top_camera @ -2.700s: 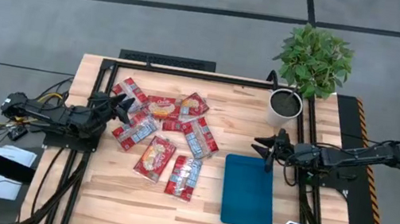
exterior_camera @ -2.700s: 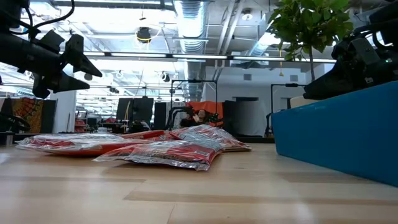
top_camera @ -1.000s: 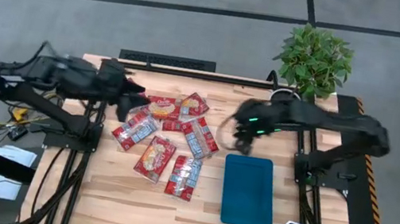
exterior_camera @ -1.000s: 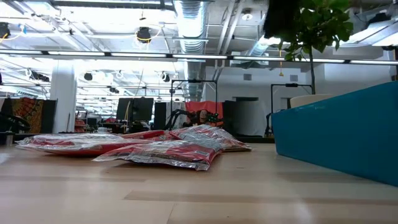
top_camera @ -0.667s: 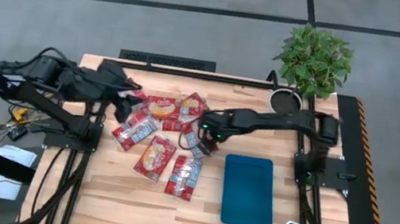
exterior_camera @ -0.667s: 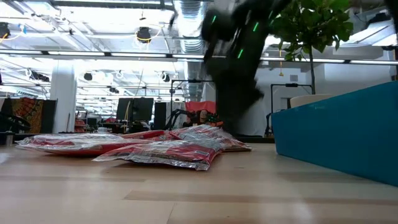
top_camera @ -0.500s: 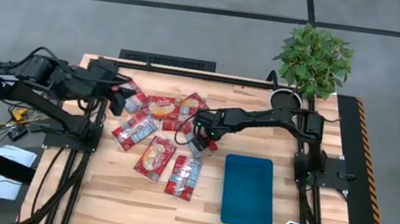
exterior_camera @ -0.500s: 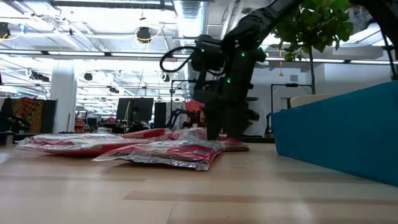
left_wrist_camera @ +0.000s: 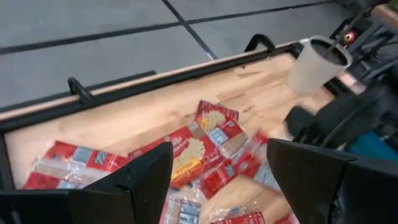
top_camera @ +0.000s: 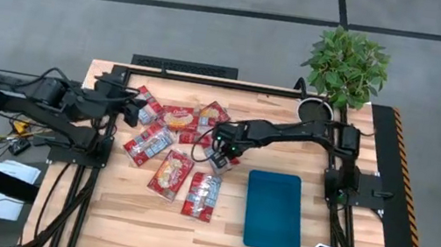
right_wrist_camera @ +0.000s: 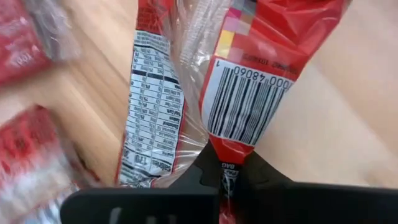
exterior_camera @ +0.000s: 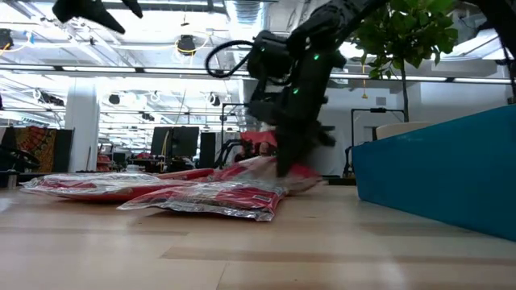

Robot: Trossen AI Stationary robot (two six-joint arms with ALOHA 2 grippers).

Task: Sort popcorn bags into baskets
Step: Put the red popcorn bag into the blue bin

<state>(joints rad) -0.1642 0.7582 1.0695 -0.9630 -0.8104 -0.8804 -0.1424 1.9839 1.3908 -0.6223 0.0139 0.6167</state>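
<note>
Pale plank table (top_camera: 100, 211), right jaws (right_wrist_camera: 225, 179) pinching crinkly red packet (right_wrist_camera: 249, 74) (glossy), left jaws (left_wrist_camera: 217, 180) agape, empty.

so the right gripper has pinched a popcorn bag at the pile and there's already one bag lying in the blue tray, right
Not quite. The high view shows the blue tray holds no bag yet. The rest stands: the right gripper is shut on a popcorn bag at the pile, as the right wrist view shows.

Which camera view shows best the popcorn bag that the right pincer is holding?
The right wrist view: the right pincer is shut on the popcorn bag, its barcode filling the picture. The high view shows it partly hidden under the arm; the low view shows it lifting at one end.
</note>
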